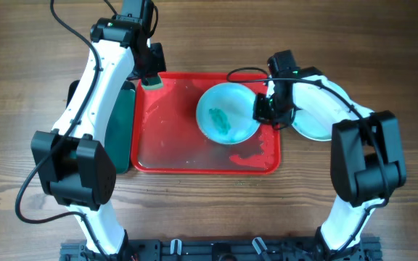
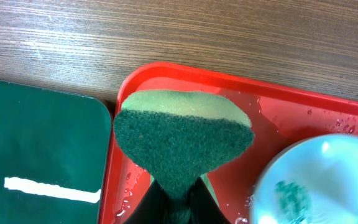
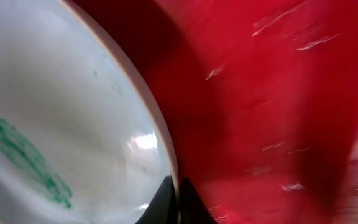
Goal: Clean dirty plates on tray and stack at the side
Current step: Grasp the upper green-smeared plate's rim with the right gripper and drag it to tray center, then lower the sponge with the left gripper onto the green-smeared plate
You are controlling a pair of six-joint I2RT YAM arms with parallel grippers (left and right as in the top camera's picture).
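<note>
while my left gripper point(image 2: 178, 202) pinches the narrow end of a soft green-and-yellow scouring sponge point(image 2: 182, 137), jaws nearly closed on it, a black-rimmed dark green plastic tray point(image 2: 36, 143) lies just to its left. the sponge hangs over a corner of the large red rectangular plastic tray point(image 1: 173, 141), which looks wet. right of the sponge, on that tray, sits the round pale aqua plate point(image 1: 227, 112) with a green smear. my right gripper point(image 1: 263, 109) is clamped thin on its rim; beyond it another pale plate point(image 1: 312, 129) lies on the table. my worry: scrubbing pressure could pivot or slip the plate out of that one-edge pinch on wet plastic.
</note>
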